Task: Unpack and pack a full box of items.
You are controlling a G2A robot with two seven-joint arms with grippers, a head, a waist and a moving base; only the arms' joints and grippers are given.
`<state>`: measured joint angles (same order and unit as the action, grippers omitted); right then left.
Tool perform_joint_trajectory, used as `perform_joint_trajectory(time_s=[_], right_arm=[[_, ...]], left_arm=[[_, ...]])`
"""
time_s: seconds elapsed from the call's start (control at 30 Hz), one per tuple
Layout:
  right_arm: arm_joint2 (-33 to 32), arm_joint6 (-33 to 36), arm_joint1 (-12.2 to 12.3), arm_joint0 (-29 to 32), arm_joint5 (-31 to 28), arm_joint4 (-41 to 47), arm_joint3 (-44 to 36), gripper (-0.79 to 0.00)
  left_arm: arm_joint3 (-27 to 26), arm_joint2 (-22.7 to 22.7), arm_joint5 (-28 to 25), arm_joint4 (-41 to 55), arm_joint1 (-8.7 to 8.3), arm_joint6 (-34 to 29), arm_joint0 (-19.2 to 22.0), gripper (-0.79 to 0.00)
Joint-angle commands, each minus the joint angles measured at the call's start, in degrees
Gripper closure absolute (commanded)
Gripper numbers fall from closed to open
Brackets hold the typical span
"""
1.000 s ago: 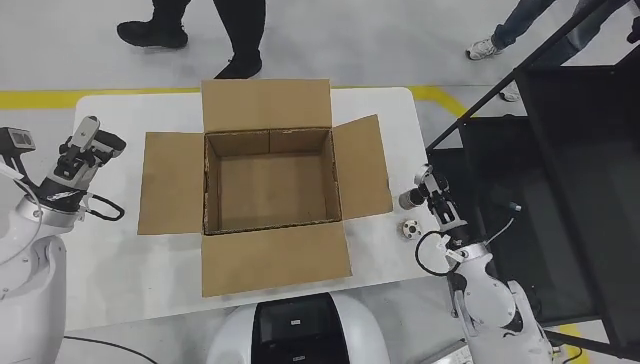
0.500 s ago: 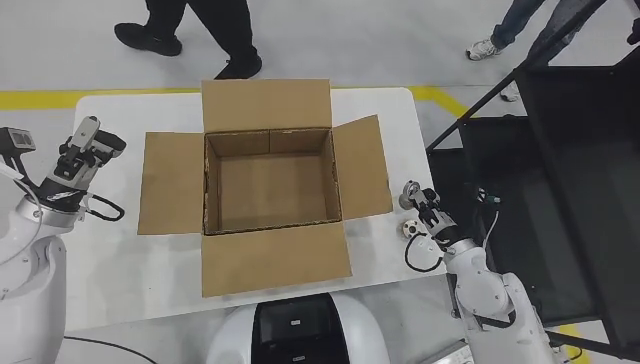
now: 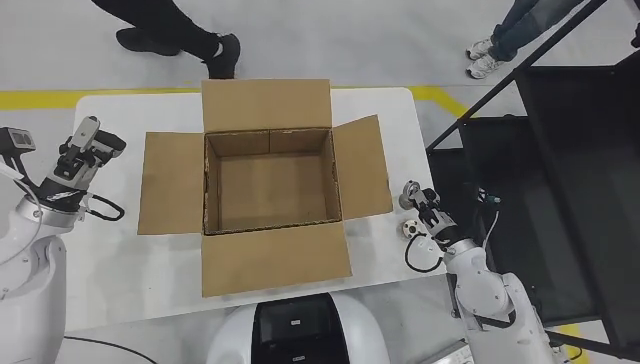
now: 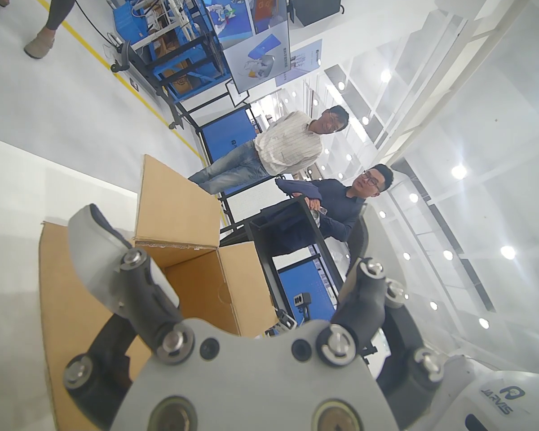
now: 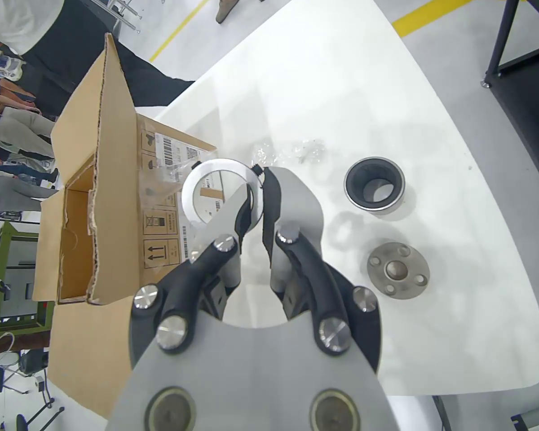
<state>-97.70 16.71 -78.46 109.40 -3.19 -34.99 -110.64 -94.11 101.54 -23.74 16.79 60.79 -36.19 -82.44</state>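
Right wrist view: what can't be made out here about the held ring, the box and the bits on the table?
In the right wrist view:
- Metal ring: near rim hidden by the left pincer.
- Cardboard box: floor hidden behind its own near wall.
- Clear plastic scraps: too faint to tell their shape.

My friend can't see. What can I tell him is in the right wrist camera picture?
The right gripper holds a shiny metal ring in its closed jaws over the white table, next to the open cardboard box. On the table lie a black-lined ring, a flat metal disc with holes and scraps of clear plastic.
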Motion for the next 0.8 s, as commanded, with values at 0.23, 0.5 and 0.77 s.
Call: perform_joint_trajectory(time_s=[0.23,0.5,0.77], right_arm=[[0.0,0.0,0.0,0.0,0.0,0.0,0.0,0.000],[-1.1,-0.7,0.5,1.7,-2.4,-3.5,0.1,0.000],[-0.1,-1.3,0.9,4.0,-2.4,-11.4,0.9,0.000]], left_arm=[[0.0,0.0,0.0,0.0,0.00,0.0,0.0,-0.785],[0.0,0.0,0.0,0.0,0.00,0.0,0.0,-0.785],[0.0,0.0,0.0,0.0,0.00,0.0,0.0,-0.785]])
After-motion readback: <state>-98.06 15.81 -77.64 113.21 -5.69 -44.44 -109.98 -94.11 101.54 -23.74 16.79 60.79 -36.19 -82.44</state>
